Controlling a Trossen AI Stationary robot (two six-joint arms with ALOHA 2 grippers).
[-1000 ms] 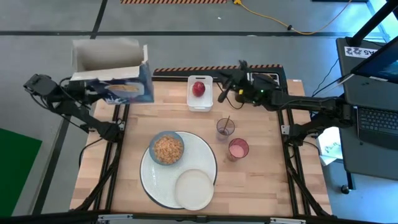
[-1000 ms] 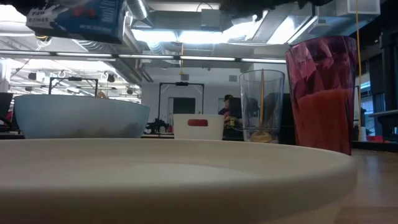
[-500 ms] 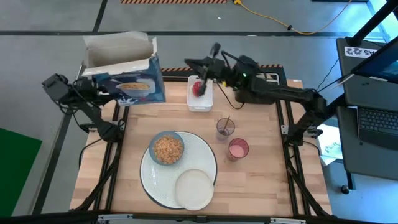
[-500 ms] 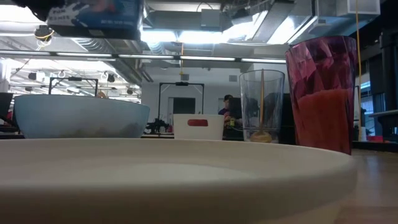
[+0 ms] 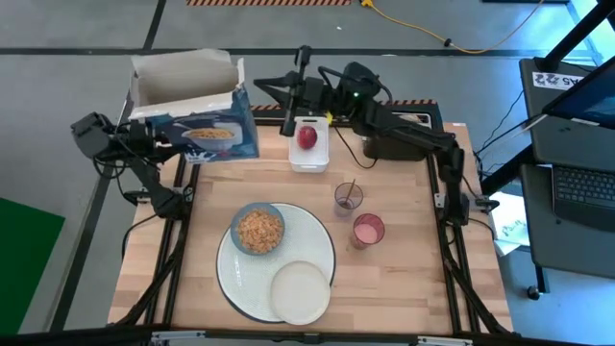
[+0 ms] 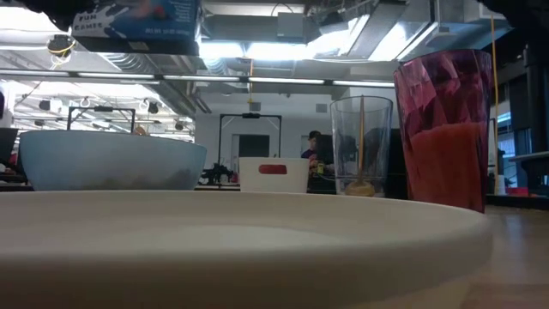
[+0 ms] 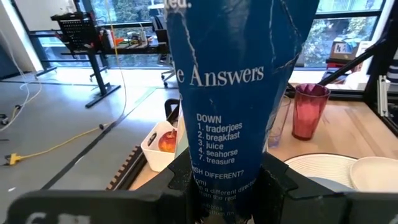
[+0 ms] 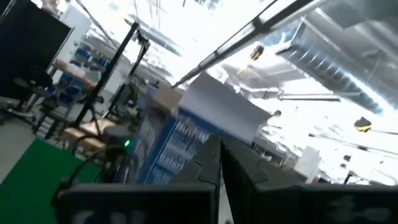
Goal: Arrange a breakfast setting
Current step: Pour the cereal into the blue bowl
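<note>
My left gripper (image 5: 163, 139) is shut on an open blue cereal box (image 5: 197, 130), held high over the table's far left corner; the box's bottom shows in the low view (image 6: 137, 26). My right gripper (image 5: 286, 91) is raised over the far edge beside the box, shut and empty (image 8: 219, 155). A red apple (image 5: 307, 136) lies in the white tray (image 5: 309, 159). The blue bowl (image 5: 259, 229) with cereal and the small cream plate (image 5: 301, 292) sit on the big white plate (image 5: 231, 284). A clear cup with the wooden spoon (image 5: 348, 198) and a pink cup (image 5: 368, 231) stand to its right. The bread round is out of view. My left gripper pinches the cereal box between its two fingers, one on each wide face, at the lower part of the narrow side panel (image 7: 221, 177). The fingers come level from the table's left. The box stands about upright, open flaps (image 5: 183, 79) up, lifted clear of the table.
A black block (image 5: 399, 146) sits under the right arm at the far right of the table. A laptop desk (image 5: 577, 183) stands beyond the table's right edge. Bare wood lies at the near left (image 5: 168, 279) and near right (image 5: 404, 288).
My left gripper has carried the cereal box a little toward the table's right edge, keeping it high. My right gripper has risen and swung from the far right toward the left, over the white tray, and now sits close to the box.
</note>
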